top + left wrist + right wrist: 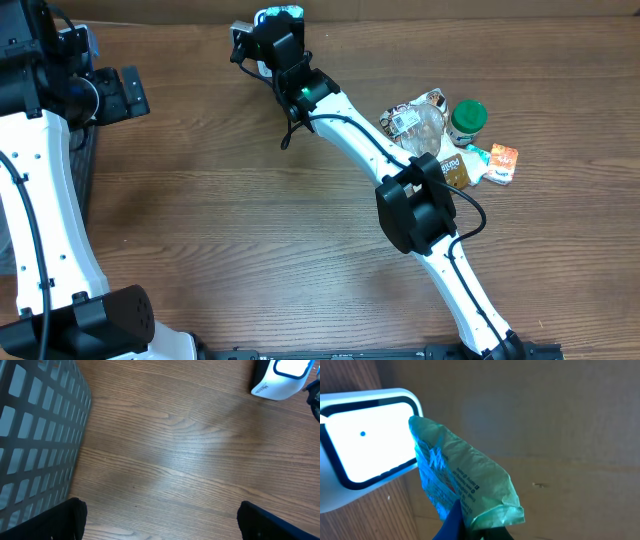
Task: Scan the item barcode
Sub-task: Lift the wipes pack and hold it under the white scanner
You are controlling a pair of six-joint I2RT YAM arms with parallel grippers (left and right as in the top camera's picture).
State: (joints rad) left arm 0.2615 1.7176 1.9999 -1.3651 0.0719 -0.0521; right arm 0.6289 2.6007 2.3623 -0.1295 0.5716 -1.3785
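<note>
From above, the right gripper (pixel 268 28) is at the far table edge, just beside the scanner (pixel 282 13). The left gripper (pixel 120 92) is well apart, at the left.

In the left wrist view, its fingers stand wide apart and hold nothing. The scanner's logo is too small to read.

In the right wrist view, the right gripper is closed on a green packet (pixel 465 480). The packet's long axis points up-left, and its upper end reaches the lit scanner window, which lies to its left. The small print is not readable.
</note>
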